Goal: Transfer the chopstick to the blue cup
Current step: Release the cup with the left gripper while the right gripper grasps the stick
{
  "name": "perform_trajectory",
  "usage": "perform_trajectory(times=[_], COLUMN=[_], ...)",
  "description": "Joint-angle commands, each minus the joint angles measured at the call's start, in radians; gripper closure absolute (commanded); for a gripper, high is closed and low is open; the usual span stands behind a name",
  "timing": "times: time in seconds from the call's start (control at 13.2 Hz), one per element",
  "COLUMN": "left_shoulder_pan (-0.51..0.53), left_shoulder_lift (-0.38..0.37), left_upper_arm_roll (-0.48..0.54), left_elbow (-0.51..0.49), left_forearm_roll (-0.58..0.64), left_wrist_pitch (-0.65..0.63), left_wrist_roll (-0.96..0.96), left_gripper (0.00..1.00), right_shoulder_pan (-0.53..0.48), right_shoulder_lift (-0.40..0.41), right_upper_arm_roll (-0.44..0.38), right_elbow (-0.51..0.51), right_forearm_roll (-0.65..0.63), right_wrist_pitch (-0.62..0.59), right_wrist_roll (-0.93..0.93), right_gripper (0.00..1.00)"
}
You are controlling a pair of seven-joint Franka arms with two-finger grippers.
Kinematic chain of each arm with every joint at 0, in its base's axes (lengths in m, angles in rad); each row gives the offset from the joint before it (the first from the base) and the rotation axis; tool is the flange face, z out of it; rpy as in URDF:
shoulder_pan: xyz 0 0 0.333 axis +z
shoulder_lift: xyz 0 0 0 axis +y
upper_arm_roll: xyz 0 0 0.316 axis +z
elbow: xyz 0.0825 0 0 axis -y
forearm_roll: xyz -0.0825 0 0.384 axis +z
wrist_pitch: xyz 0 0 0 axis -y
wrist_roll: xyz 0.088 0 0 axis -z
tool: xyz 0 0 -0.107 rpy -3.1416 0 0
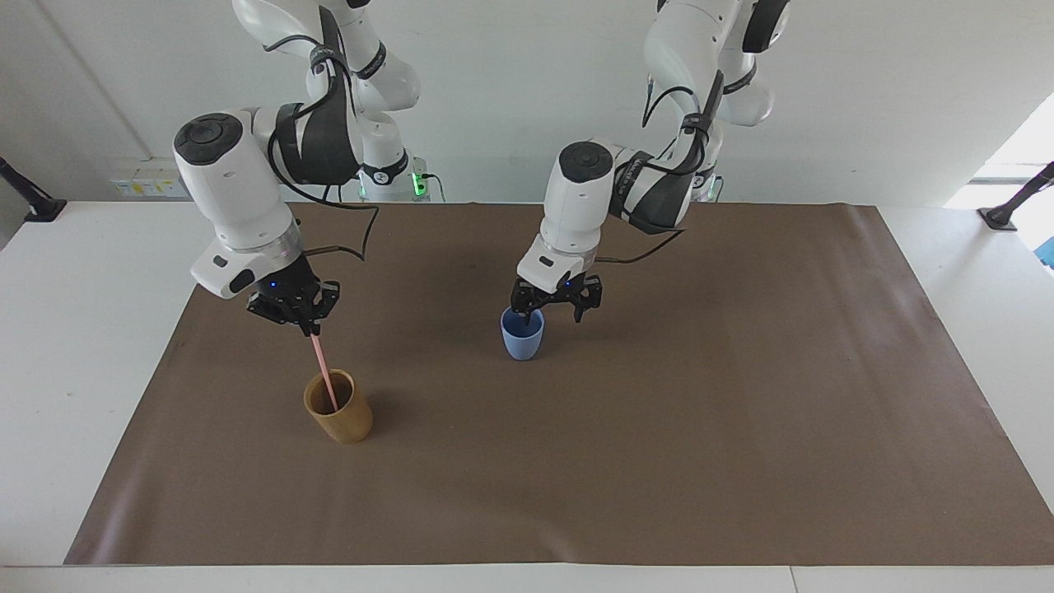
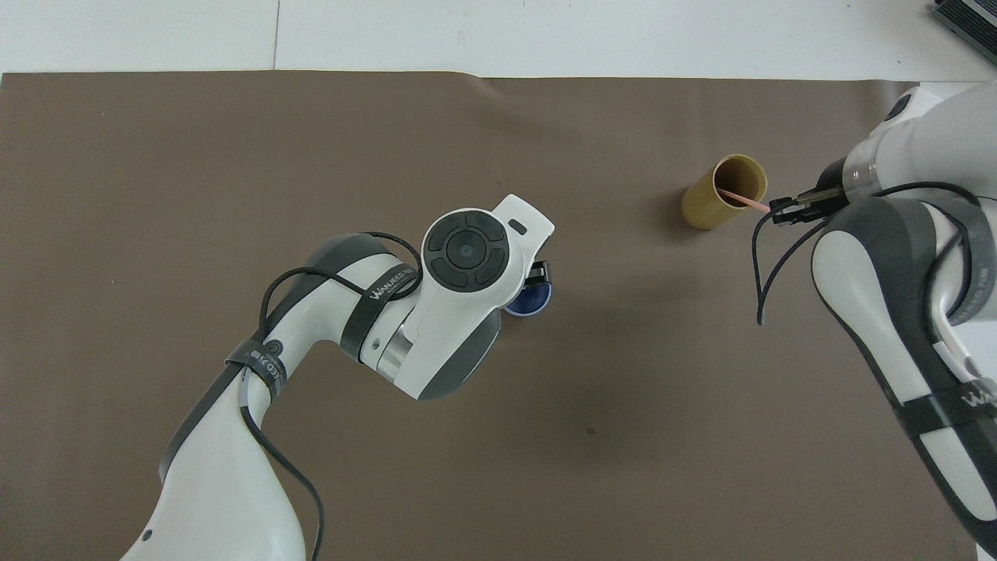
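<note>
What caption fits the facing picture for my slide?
Right gripper pinches the pink chopstick in the bamboo cup; open left gripper over blue cup.

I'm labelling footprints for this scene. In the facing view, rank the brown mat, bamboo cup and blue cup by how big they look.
1. Brown mat, by far the largest.
2. Bamboo cup.
3. Blue cup, though it stands nearer to the robots, so the gap between the cups is unsure.

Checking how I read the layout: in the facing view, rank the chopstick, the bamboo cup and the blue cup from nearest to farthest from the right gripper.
1. The chopstick: its top end is in the right gripper.
2. The bamboo cup: just below the gripper, holding the chopstick's lower end.
3. The blue cup: mid-table, under the left gripper.
</note>
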Motion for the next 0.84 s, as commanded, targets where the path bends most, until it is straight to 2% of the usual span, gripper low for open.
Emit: perform_trajectory(times=[0.0,0.3,0.53,0.76], left_shoulder_pan=[0.083,0.234,0.343,0.462], left_shoulder_lift=[-0.078,-0.182,-0.245,-0.291], left_upper_arm_roll=[-0.004,-0.005,-0.005,-0.004], left_elbow=[-0.014,-0.068,-0.103,-0.103], left_forearm_roll=[0.012,0.011,0.009,0.009], left_wrist_pitch=[-0.083,-0.186,-0.256,-0.353], left_wrist_roll=[0.085,0.297,0.453,0.636], left_gripper=[0.00,0.00,0.00,0.00], right_shoulder_pan=[-0.010,-0.007,-0.007,-0.007], right_shoulder_lift=[-0.024,-0.096,-0.164,-0.172], right_upper_arm_roll=[0.010,0.015,0.028,0.082], right_elbow=[0.006,0.026,0.049,0.110], right_forearm_roll=[0.008,0.067,0.096,0.102], right_wrist_pitch=[0.002,-0.038,-0.145,-0.251], right_wrist_roll=[-0.020,0.024,0.049,0.189], right_gripper=[1.00,1.00,1.00,1.00])
